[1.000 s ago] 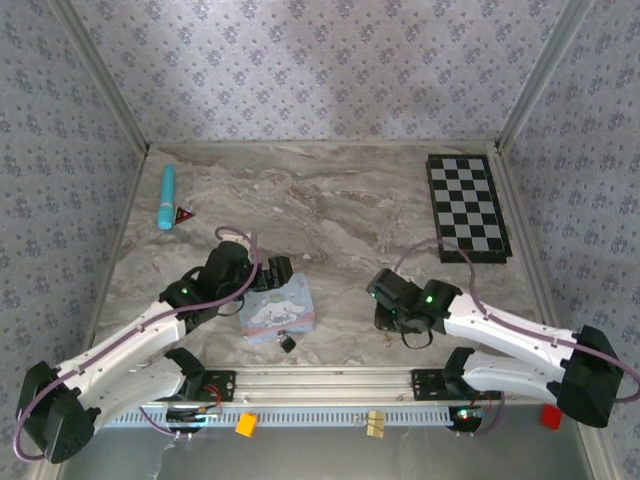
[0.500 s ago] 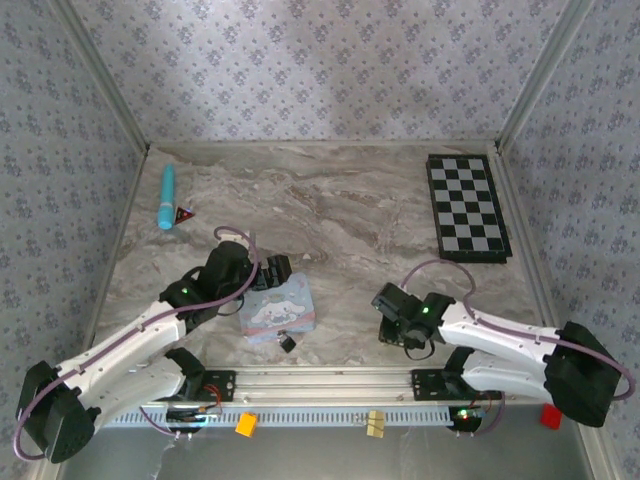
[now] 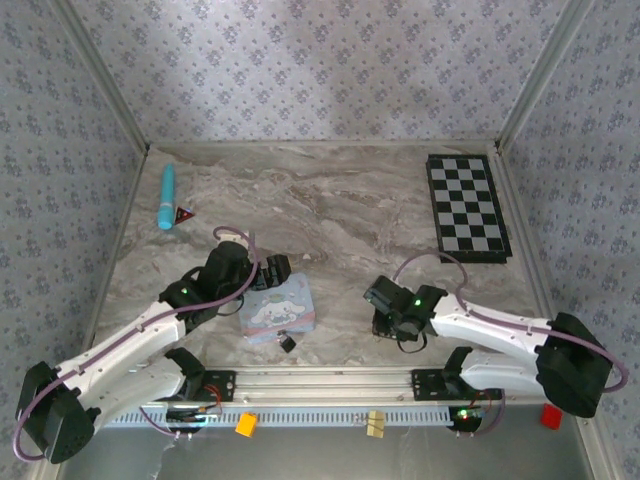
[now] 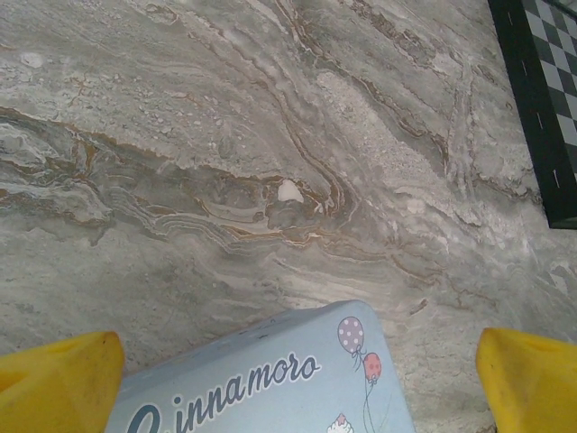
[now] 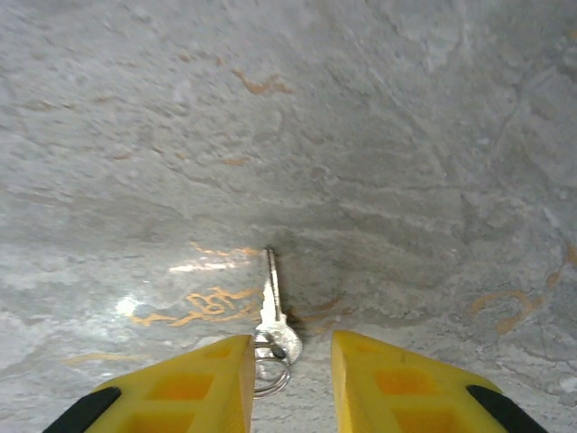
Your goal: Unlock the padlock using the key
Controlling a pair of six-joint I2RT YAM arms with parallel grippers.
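Top view: small black cube-shaped padlock [image 3: 288,342] lies on the marble worktop [image 3: 340,210], lower centre, just beside the bottom edge of the light-blue cartoon tin [image 3: 279,309]. Left tool [image 3: 266,273] sits at the tin's upper edge; right tool [image 3: 386,322] is low, right of centre.

Left wrist: yellow fingers [image 4: 56,386] spread wide, nothing held.

Right wrist: slim silver key [image 5: 271,298] lies flat, its bow between parted fingers, unclamped.
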